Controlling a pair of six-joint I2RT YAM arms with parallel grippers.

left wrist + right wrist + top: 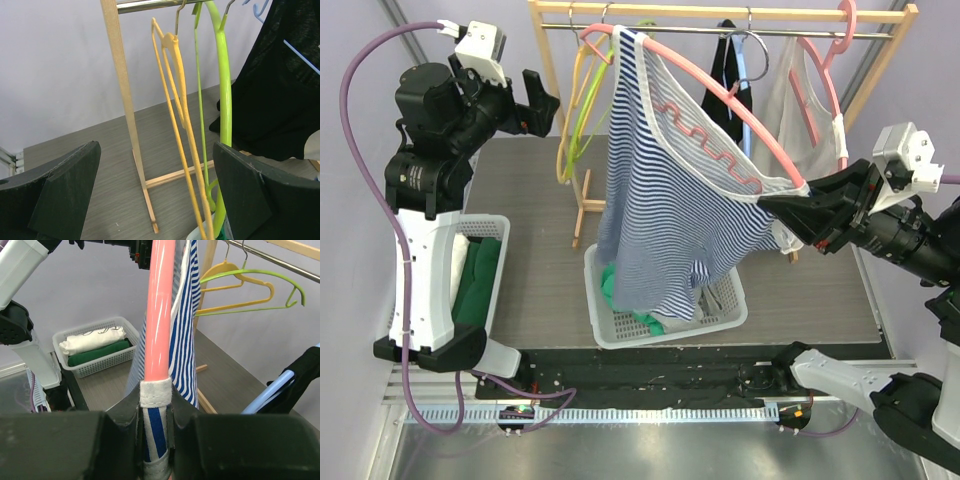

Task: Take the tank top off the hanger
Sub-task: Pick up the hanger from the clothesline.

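right jaws clamp hanger (159, 315) (strap (156, 393) too), left agape

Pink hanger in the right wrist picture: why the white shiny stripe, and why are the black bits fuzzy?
Right wrist view: the stripe is glare on the glossy pink hanger; the black bits are the right end effector, too near the lens to look sharp. Top view: the metal sheet gleams too.

The top (660, 200) has blue and white stripes with white edging; its hanger (159, 315) is pink. Also a yellow hanger (171, 42), a green hanger (223, 75), a black garment (280, 90).
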